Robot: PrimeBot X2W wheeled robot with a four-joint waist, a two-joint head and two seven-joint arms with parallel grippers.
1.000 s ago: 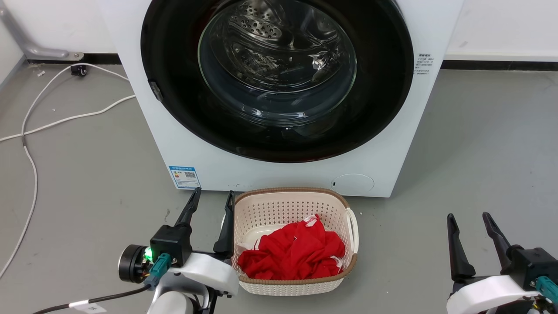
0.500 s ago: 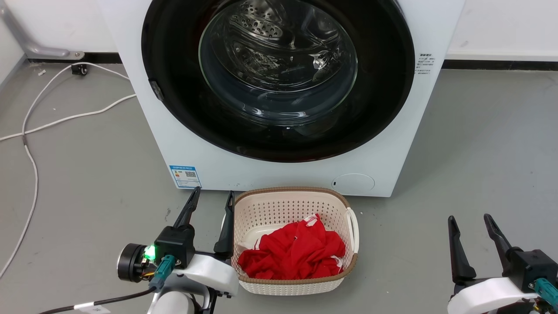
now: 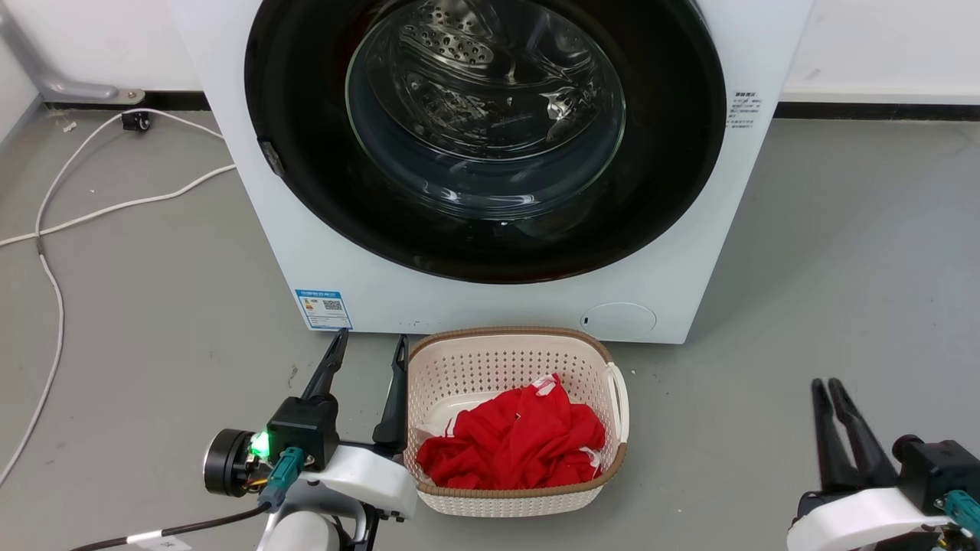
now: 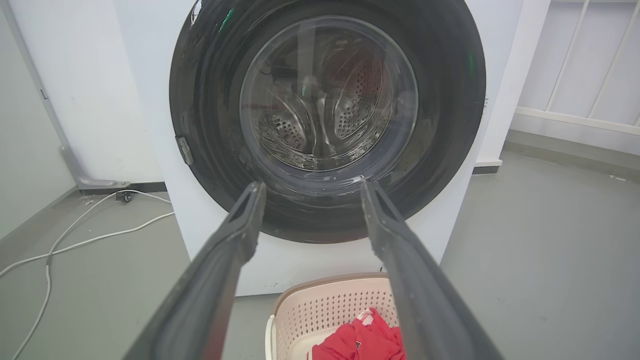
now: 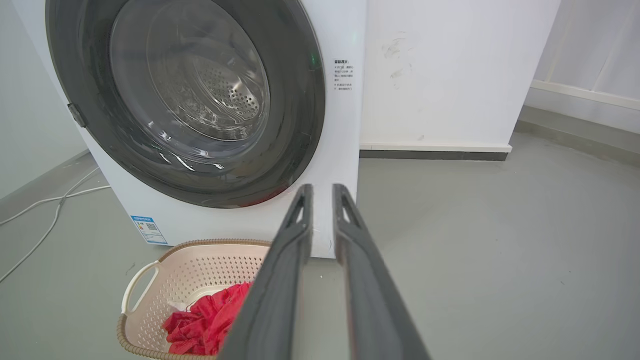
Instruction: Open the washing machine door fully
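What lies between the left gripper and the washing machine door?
Head view: nothing loose, just grey floor and the blue-stickered lower front of the white washing machine.

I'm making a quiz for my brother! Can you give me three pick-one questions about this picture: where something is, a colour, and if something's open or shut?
1. Where is the basket? A) in front of the washing machine B) on top of it C) inside it
2. What colour is the cloth in the basket? A) blue B) red C) green
3. The washing machine door is: A) swung wide open B) shut C) missing
Answers: 1 A, it stands right before the machine's front; 2 B, the heap is red; 3 B, its black frame lies flat on the front.
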